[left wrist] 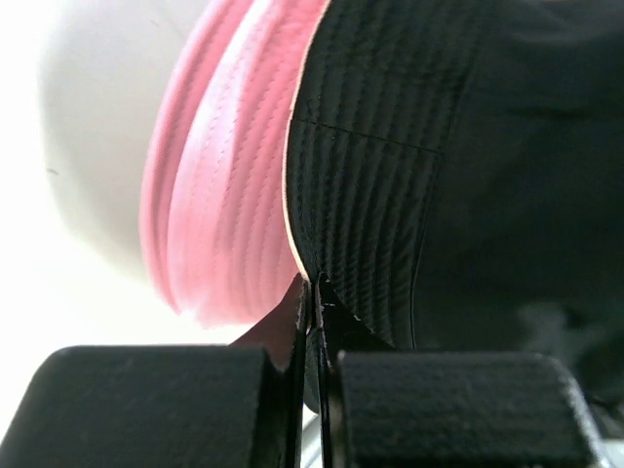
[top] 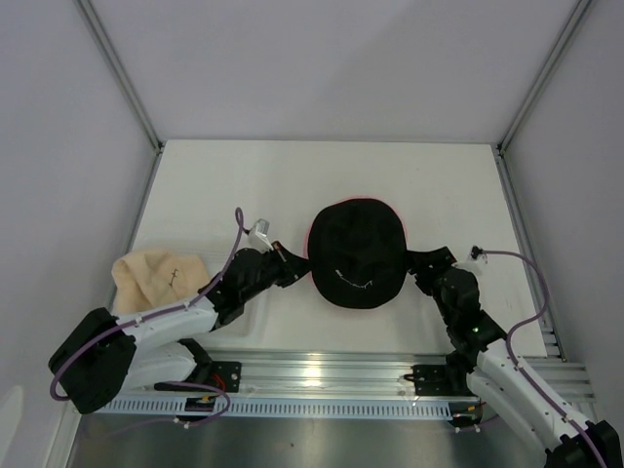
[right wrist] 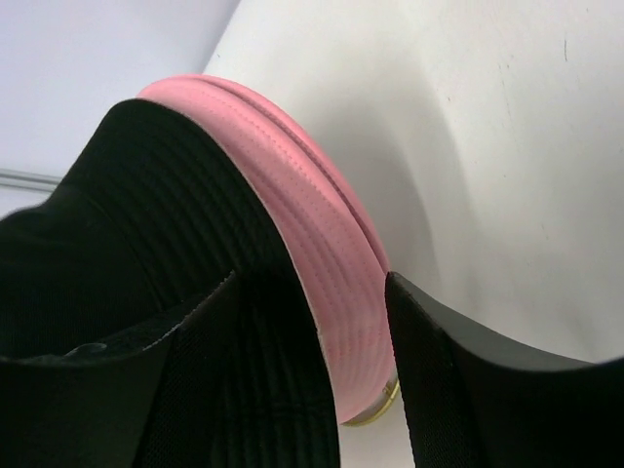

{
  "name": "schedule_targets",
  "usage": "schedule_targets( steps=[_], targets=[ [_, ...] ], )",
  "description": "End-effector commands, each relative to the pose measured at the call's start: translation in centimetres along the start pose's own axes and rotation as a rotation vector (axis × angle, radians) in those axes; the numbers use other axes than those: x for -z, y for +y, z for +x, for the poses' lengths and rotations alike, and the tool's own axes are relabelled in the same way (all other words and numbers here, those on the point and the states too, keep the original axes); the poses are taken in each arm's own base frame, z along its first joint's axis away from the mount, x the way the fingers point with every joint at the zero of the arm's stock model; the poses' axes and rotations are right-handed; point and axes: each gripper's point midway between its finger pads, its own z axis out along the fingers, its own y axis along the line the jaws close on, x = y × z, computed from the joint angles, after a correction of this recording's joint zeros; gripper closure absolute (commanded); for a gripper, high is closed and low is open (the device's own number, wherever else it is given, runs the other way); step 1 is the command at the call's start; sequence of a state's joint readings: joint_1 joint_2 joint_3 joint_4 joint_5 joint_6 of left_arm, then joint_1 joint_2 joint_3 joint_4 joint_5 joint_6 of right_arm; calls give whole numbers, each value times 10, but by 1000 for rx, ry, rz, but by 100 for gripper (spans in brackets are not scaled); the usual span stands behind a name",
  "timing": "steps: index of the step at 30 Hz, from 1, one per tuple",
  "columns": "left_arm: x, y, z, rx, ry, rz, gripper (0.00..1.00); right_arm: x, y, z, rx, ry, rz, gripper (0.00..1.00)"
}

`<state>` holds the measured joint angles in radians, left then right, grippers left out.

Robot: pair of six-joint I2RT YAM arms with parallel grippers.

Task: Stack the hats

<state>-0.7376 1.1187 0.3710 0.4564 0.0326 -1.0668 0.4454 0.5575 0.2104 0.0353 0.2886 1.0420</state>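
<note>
At table centre, the black hat (top: 357, 255) sits on the pink hats (top: 310, 234), whose brims peek out at its 9 and 12 o'clock. Left gripper (left wrist: 314, 302), at the stack's 9 o'clock, is pinched tight on the black brim. Right gripper (right wrist: 312, 292), at 3 o'clock, stands wide, its fingers straddling both brims. A beige hat (top: 156, 278) lies at 8 o'clock near the edge. White table (top: 292, 175), plain grey walls (top: 322, 58), a metal rail (top: 322, 375) at 6 o'clock.

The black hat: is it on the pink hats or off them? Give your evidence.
On them. The black hat sits over the pink hats; only a thin pink edge shows beyond its brim.
</note>
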Motion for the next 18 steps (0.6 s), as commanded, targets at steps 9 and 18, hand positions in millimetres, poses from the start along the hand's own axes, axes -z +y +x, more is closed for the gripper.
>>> schedule_targets(
  steps=[9,18],
  targets=[
    [-38,25,-22,-212,-19,-149,99,-13,52,-52,-56,-99,-198,36],
    [-38,11,-65,-253,-47,-119,99,-5,101,-74,83,-105,-317,35]
  ],
)
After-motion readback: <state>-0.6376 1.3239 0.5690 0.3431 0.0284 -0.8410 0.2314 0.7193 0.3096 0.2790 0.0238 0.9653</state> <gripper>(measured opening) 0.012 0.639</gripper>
